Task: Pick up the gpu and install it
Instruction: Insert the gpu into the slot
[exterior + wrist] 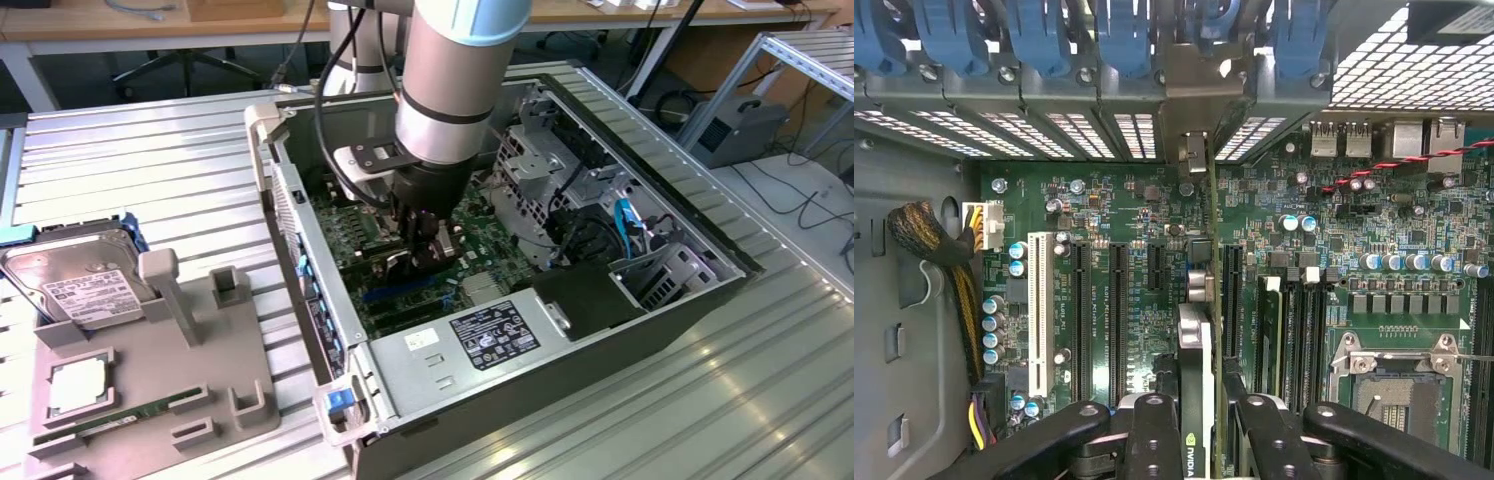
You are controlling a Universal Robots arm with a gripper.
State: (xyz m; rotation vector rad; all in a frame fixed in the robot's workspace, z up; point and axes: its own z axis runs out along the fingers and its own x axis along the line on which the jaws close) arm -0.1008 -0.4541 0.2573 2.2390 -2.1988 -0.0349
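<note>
Claw [1201,425] pinches the thin gpu [1195,345] edge-on, black-faced, its silver bracket [1195,150] seemingly at the rear slot covers [1054,130].

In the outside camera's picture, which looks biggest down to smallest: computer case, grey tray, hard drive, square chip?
1. computer case
2. grey tray
3. hard drive
4. square chip
The drive is partly hidden by the tray, still clearly bigger than the chip.

Matt gpu [1194,400], sheet-metal case [441,400]
</note>
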